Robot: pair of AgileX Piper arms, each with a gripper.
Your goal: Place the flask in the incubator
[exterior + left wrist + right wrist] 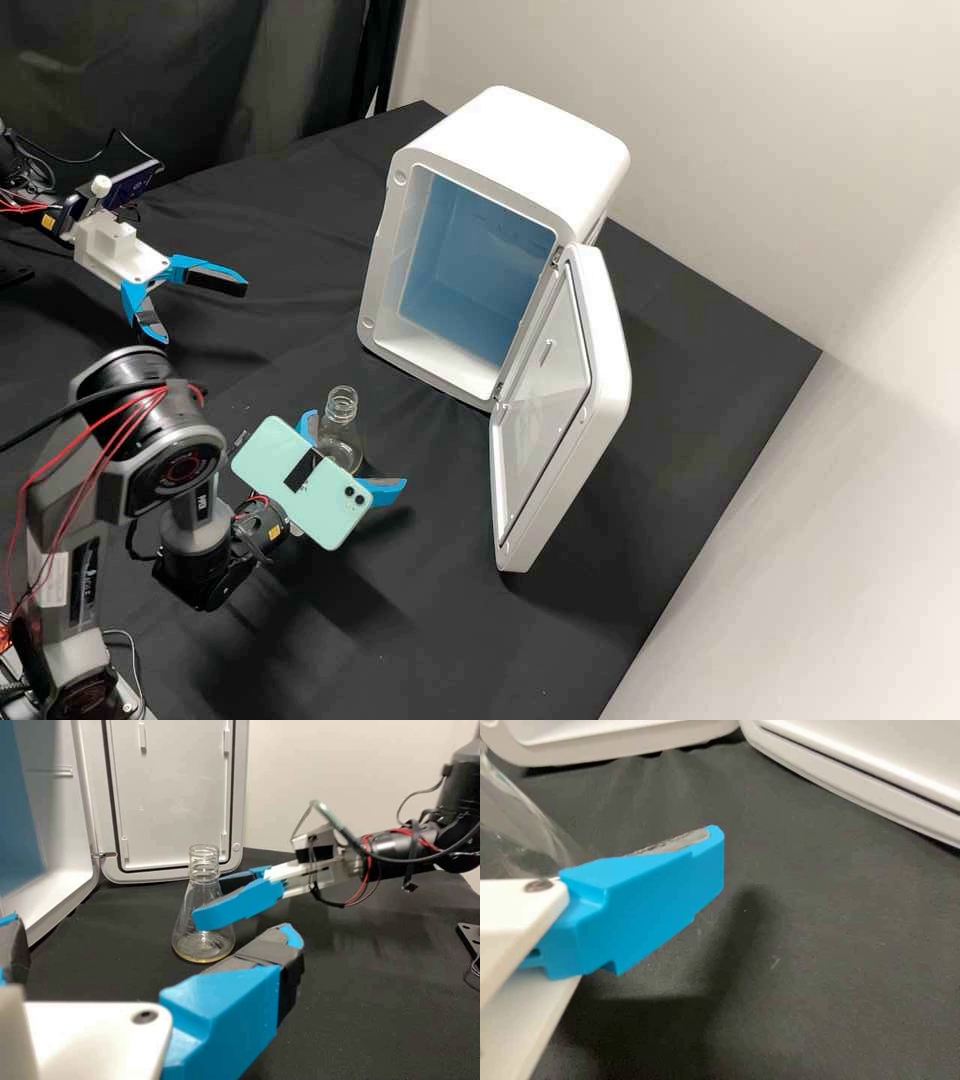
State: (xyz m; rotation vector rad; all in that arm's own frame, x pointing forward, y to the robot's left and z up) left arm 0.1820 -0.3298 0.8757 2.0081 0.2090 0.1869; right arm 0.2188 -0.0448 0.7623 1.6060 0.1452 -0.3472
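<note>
1. The black bench (680, 400) spans the middle of the frame.
2. The incubator (520, 160) stands at upper centre with its cavity exposed. Its door (565, 400) is swung out toward lower centre.
3. The right gripper (350, 456), lower left of centre, has its fingers spread on either side of the flask and is not pinching it.
4. The left gripper (198, 310), at upper left, is released and holds nothing.
5. The flask (341, 425) stands upright on the bench just left of the door, closer to one finger than the other. An uneven squeeze could shove or tip it, the sloped glass could slip out of the grip, and the door edge crowds the likely path to the cavity.
</note>
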